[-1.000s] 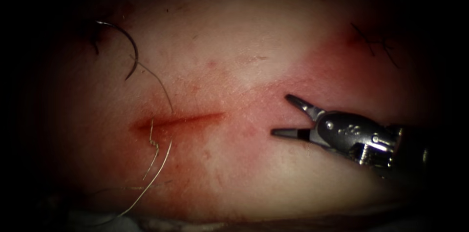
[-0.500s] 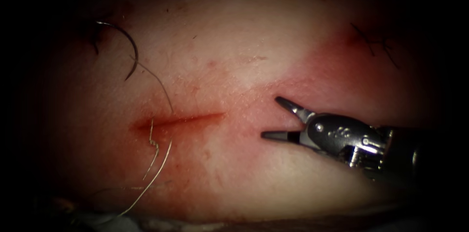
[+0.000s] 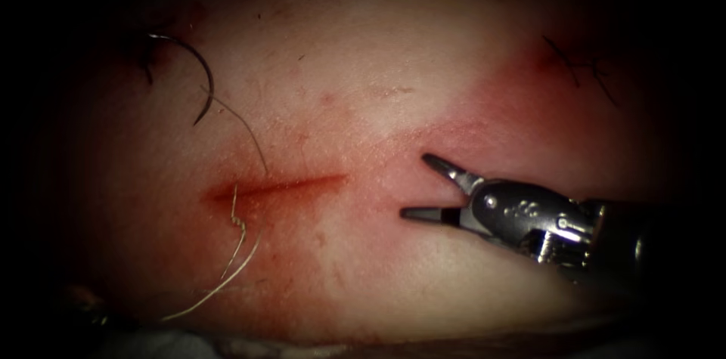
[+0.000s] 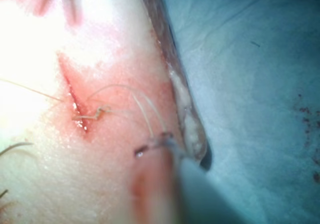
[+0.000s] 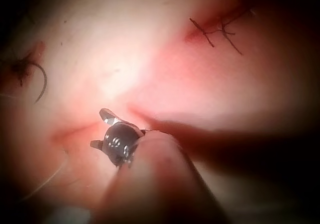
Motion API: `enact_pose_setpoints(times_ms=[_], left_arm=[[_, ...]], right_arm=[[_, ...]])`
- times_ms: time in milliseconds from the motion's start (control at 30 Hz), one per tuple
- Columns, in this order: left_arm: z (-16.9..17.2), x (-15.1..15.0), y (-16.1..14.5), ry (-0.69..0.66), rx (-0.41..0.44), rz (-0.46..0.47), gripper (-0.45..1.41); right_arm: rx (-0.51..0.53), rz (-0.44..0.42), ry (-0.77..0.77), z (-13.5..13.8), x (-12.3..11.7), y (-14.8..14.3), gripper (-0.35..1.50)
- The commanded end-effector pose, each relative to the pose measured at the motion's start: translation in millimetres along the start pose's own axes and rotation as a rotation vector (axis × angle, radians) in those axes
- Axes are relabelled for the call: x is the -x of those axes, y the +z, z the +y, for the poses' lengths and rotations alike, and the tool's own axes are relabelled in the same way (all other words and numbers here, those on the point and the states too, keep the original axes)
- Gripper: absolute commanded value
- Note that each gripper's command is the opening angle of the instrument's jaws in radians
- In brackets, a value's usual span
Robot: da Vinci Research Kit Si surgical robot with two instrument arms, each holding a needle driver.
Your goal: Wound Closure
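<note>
The curved needle (image 3: pixel 198 72) lies free on the tissue (image 3: pixel 363 64), up and left of the cut (image 3: pixel 276 184), with no tool on it. Its thread (image 3: pixel 253 136) runs down into the cut's left end. A pale tail (image 3: pixel 227 277) leaves below the cut toward the lower left. In the left wrist view my left tool (image 4: pixel 152 146) is shut on that thread (image 4: pixel 145 109) near the tissue's edge. My right tool (image 3: pixel 417 187) hovers right of the cut with its jaws open and holds nothing. The right wrist view shows the same right tool (image 5: pixel 97 129) and the needle (image 5: pixel 40 84).
An older stitch of dark thread (image 3: pixel 578 64) sits at the upper right of the tissue. Red fluid stains the skin around the cut. A blue drape (image 4: pixel 250 84) lies beyond the tissue's edge (image 4: pixel 187 109).
The right tool has slid a little left toward the cut, jaws still open. The thread tail below the cut has shifted left and bows more than before.
</note>
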Motion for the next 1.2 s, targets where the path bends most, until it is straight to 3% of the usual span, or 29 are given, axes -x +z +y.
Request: enact_pose_setpoints(times_ms=[33,133,200,367,533,700,900,1200], left_arm=[[0.0,-1.2,0.8,0.008,0.002,0.037,-0.45],[-0.4,-2.6,1.7,0.024,-0.009,0.046,-0.45],[-1.1,-3.6,2.2,0.036,-0.018,0.066,-0.45],[-2.1,-4.6,1.3,0.045,-0.032,0.109,-0.45],[-3.5,-5.5,0.0,0.047,-0.067,0.154,-0.45],[-6.4,-6.4,-1.3,0.058,-0.118,0.209,-0.45],[-9.5,-7.4,-1.4,0.060,-0.171,0.267,-0.45],[-14.8,-8.9,2.0,0.077,-0.239,0.283,-0.45]], right_arm=[[-0.054,0.028,-0.001,-1.4,0.2,1.8,1.32],[-0.091,0.057,-0.033,-2.7,-0.5,4.6,1.32],[-0.139,0.088,-0.080,-4.1,-1.3,8.1,1.32],[-0.157,0.104,-0.110,-4.6,-2.2,13.0,1.30],[-0.179,0.088,-0.134,-5.6,-1.5,16.8,1.30],[-0.250,0.046,-0.189,-8.7,0.7,21.2,1.30],[-0.309,0.053,-0.223,-9.1,1.4,21.4,1.30],[-0.361,0.078,-0.244,-9.0,1.6,20.6,1.28]])
